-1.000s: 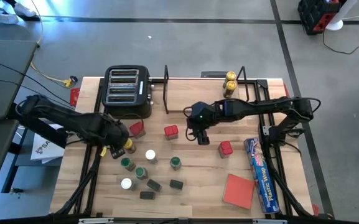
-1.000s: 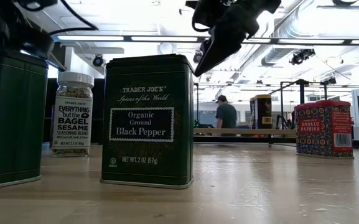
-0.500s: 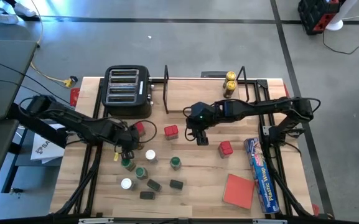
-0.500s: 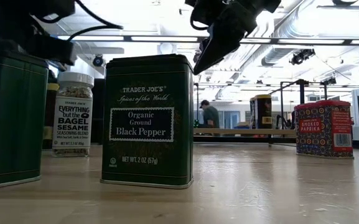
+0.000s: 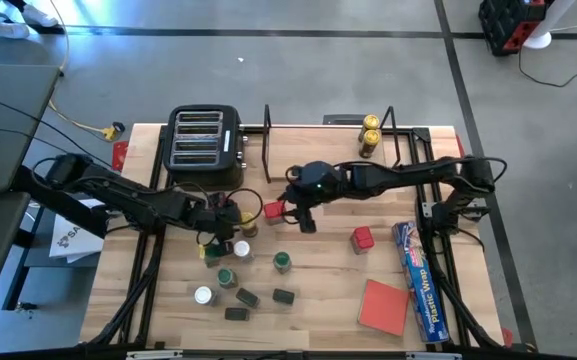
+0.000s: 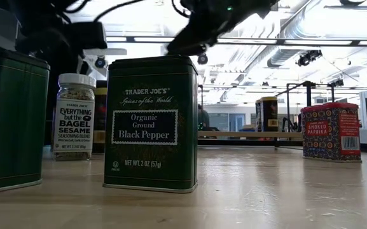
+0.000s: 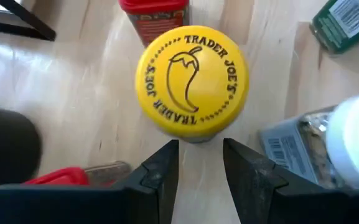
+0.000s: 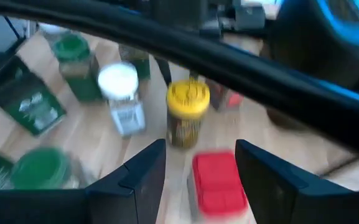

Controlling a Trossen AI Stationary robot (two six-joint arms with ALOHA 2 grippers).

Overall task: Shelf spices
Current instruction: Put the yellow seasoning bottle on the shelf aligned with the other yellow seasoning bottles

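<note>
In the low view the arms are only dark shapes at the upper edge, with the right pincer above the black pepper tin. A green tin at the left is cut off by the frame. The black pepper tin hides much of the tabletop behind it. Beside it stand a bagel sesame jar and, far to the right, a smoked paprika tin.

The left pincer sits low over the tabletop in front of the toaster. Its fingertips are near the top of an upright yellow-lidded jar. They do not clamp the jar, since only bare wood shows between them.

The right pincer hovers near the tabletop's middle, released, with nothing between its fingers. A red tin lies on the wood below it. The yellow-lidded jar shows just beyond, partly crossed by the blurred left arm.

The shelf stands at the far edge, to the right of the toaster. It holds two yellow-topped jars near its right end; the rest of its board looks bare.

The other spices stand loose on the tabletop near the front left. They include a white-topped jar, a green-topped jar and three black tins. A second red tin sits apart to the right, near the blue box and the red pad.
</note>
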